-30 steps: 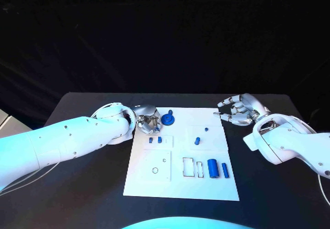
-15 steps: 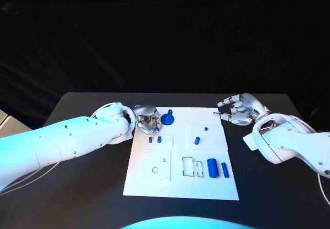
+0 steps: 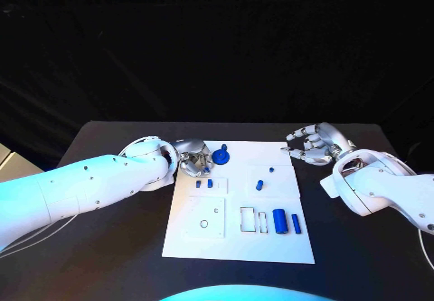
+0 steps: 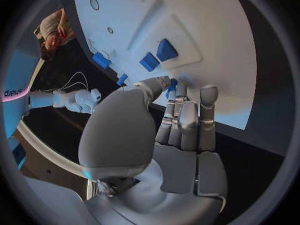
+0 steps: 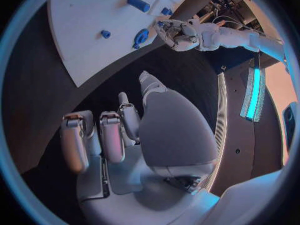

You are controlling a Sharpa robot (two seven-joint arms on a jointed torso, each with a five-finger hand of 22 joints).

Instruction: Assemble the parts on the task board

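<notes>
Head view: both robot hands sit at the far end of the white rectangular task board (image 3: 239,200), almost exactly where they were a second ago.

Nearest lie two blue cylinders (image 3: 286,221) side by side on the board, beside two narrow slots (image 3: 254,219). Further off are two small blue blocks (image 3: 204,184) and a short blue peg (image 3: 259,185). Beyond them the left robot hand (image 3: 192,160) rests at the board's far left corner, fingers curled; the left wrist view shows a small blue part (image 4: 171,85) at its fingertips, apparently pinched. A blue round wheel-like part (image 3: 221,154) stands just beside it. The right robot hand (image 3: 312,143) hovers over the black worktop (image 3: 118,244), curled on nothing. With no real movement, assembly seems stalled or mid-adjustment.
</notes>
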